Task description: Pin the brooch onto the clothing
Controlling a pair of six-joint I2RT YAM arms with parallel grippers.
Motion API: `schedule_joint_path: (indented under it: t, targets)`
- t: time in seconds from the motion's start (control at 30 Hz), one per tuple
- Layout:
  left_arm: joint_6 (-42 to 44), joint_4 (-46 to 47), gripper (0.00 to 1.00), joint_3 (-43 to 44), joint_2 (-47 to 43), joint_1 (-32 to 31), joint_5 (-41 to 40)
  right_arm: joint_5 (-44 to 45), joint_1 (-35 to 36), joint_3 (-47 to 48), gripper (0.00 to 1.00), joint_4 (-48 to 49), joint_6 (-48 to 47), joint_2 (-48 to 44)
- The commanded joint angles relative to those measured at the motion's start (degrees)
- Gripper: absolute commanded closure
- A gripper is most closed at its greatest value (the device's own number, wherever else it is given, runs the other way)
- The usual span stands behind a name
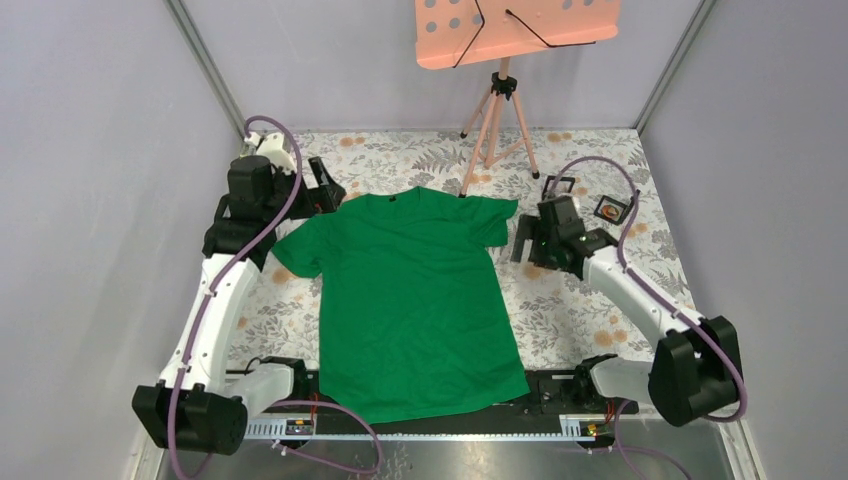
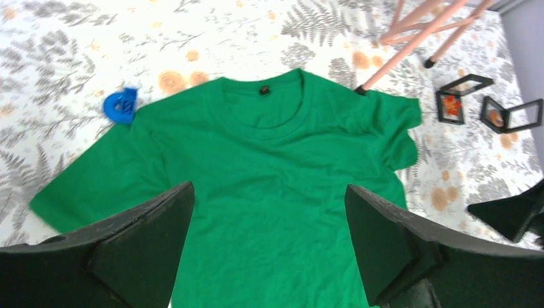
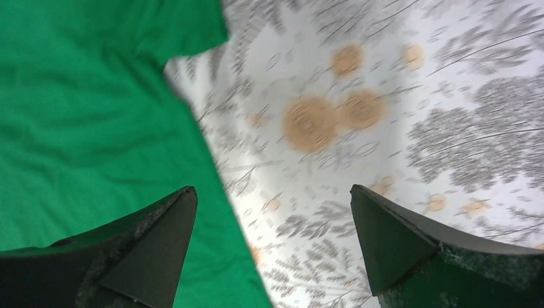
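Right wrist | clothing (image 3: 96, 109) edge below right gripper (image 3: 271, 189) | jaws wide

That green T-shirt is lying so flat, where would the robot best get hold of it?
Probably the sleeve on the robot's right, from above and from the right side. The T-shirt lies spread flat, so only its edges offer a pinch; that sleeve's edge looks slightly rumpled, and the open right tool hovers right beside it.
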Motion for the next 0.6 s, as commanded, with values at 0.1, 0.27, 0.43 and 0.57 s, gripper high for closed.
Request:
schedule_joint_path:
  t: [0.1,0.27,0.43,0.57]
  targets:
    - [0.1,6.7,0.06,-6.0,-6.3,3.2,-2.0,-5.3,-13.9,10.4,0.05,2.6,-3.7,9.2]
    - [0.5,5.1,0.05,-5.4,-6.7,5.6,-2.8,-8.3,-21.0,19.7,0.15,3.2,-4.2,19.9]
    - [-0.8,5.7,0.05,-5.4,-5.7,8.2,1.6,-17.3,-27.8,25.8,0.23,5.3,-1.6,30.0]
    - [-1.1,5.8,0.05,-5.4,-4.7,9.0,2.9,-22.7,-30.3,28.5,0.27,8.1,0.4,35.0]
